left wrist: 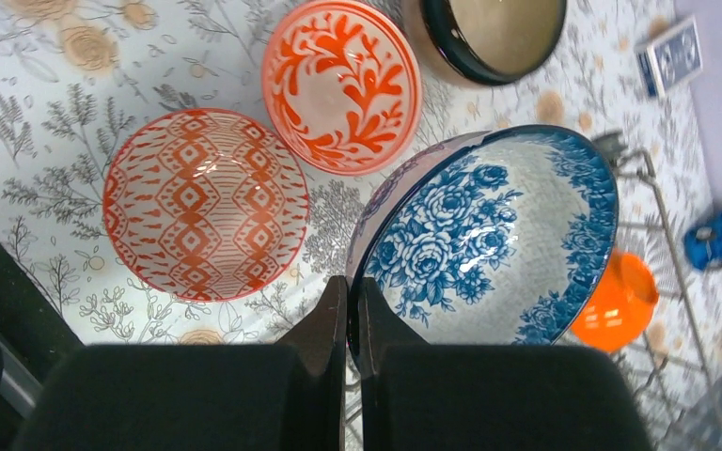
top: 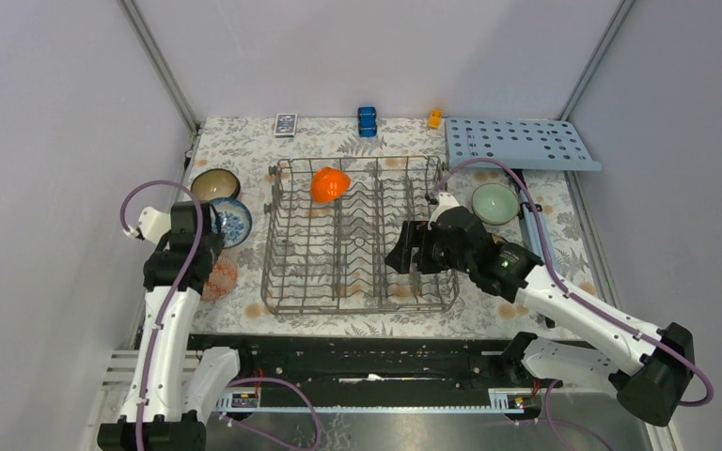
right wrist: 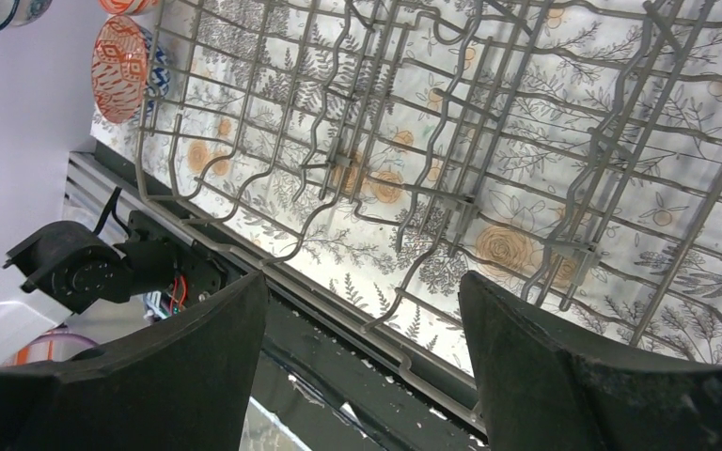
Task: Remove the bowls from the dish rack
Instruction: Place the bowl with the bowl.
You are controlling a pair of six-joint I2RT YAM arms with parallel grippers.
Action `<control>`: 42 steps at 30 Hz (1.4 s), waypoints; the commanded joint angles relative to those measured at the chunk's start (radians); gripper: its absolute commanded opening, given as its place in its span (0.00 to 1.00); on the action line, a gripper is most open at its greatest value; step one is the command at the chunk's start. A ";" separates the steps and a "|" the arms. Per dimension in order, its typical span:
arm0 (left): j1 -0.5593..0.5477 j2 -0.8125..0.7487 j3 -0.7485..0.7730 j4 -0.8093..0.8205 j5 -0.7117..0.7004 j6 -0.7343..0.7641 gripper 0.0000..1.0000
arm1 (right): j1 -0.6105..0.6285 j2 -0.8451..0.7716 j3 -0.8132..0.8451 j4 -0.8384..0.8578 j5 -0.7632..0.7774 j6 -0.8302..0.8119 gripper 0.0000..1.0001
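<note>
The grey wire dish rack stands mid-table with one orange bowl upright in its far rows. My left gripper is shut on the rim of a blue-and-white bowl, left of the rack. Beneath and beside it sit two red-and-white bowls and a dark brown bowl. A pale green bowl rests right of the rack. My right gripper is open and empty above the rack's near right part.
A light-blue board with holes lies at the back right. A card deck, a blue toy car and a small orange toy line the back edge. Walls close in on both sides.
</note>
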 commanded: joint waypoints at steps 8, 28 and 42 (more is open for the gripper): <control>0.013 -0.014 -0.052 -0.069 -0.194 -0.352 0.00 | -0.004 -0.088 0.003 -0.034 0.009 -0.008 0.80; 0.073 -0.067 -0.234 -0.045 -0.234 -0.367 0.00 | -0.004 -0.071 -0.016 -0.030 0.006 0.017 0.80; 0.213 -0.084 -0.303 0.052 -0.109 -0.277 0.00 | -0.004 -0.053 -0.017 -0.037 -0.003 0.031 0.79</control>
